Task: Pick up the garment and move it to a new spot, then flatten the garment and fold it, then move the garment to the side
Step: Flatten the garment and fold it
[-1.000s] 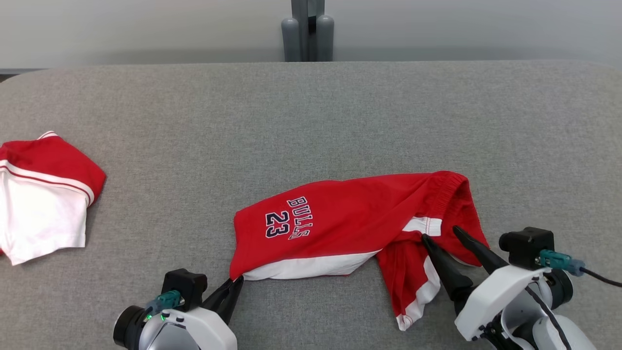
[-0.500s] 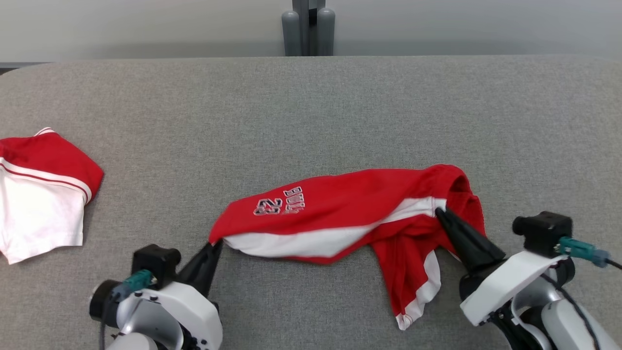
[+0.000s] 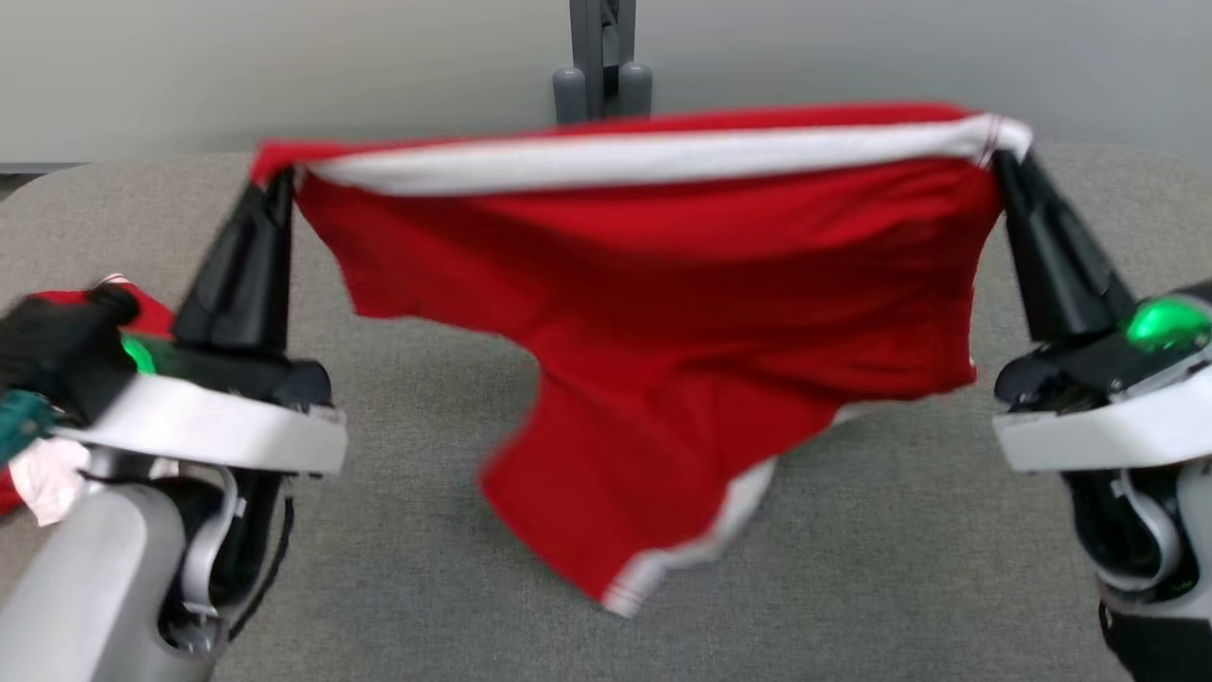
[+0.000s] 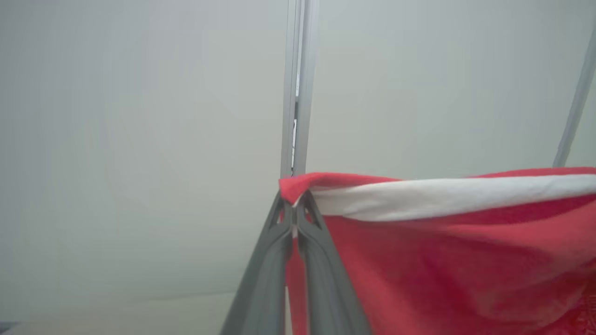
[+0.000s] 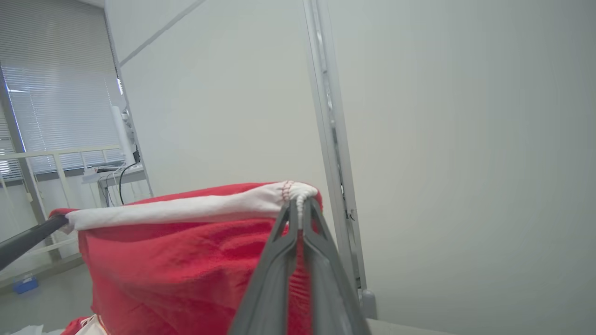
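- The garment (image 3: 663, 313), which lay crumpled on the grey surface (image 3: 900, 568) a second ago, has been raised above it and is now stretched out in the air by its white-banded edge, with one leg hanging down.
- The right gripper (image 3: 1006, 163), whose fingers were spread over the garment's right end, has been closed on a white corner and lifted.
- The left gripper (image 3: 275, 182), already pinched on the opposite corner, has been lifted to about the same height.
- The lettered side has been replaced by plain red cloth in the head view.
- The second garment (image 3: 43, 478) is now partly covered by the left wrist.
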